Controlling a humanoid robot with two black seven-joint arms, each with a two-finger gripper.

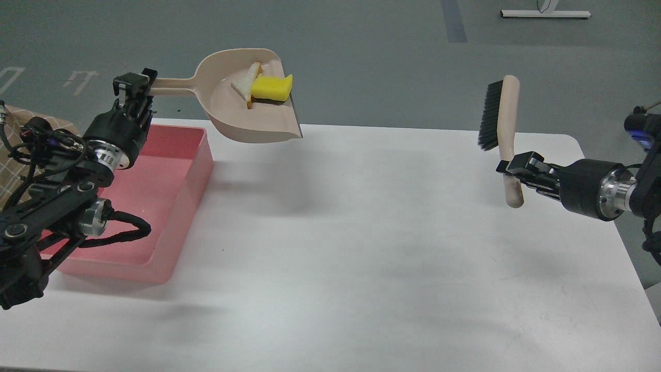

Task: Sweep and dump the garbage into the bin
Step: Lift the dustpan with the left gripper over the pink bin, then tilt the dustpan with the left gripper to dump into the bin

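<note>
The bin [170, 170], a shallow pink tub, sits on the white table [361, 248] and serves as the reference for everything else. My left arm crosses over the bin's near half, hiding part of its floor; the floor that shows is bare.

The left gripper [135, 89] is above the bin's far edge, its fingers closed on the end of the dustpan [248, 111] handle. The beige dustpan is held in the air, its handle running level and its scoop lying past the bin's far right corner, just off the bin's footprint rather than over it. Its dark front lip points away from the bin, and its shadow falls on the table to the right of the bin.

Both pieces of garbage lie inside the scoop, well above bin level. The bread [247, 85], white with a brown crust, leans on edge on the side nearer the bin. The sponge [272, 88], yellow, touches the bread on the side away from the bin, near the lip.

Far across the table from the bin, the right gripper [508, 168] clamps the lower handle of the brush [502, 113]. The brush stands nearly upright in the air, its black bristles facing toward the bin.
</note>
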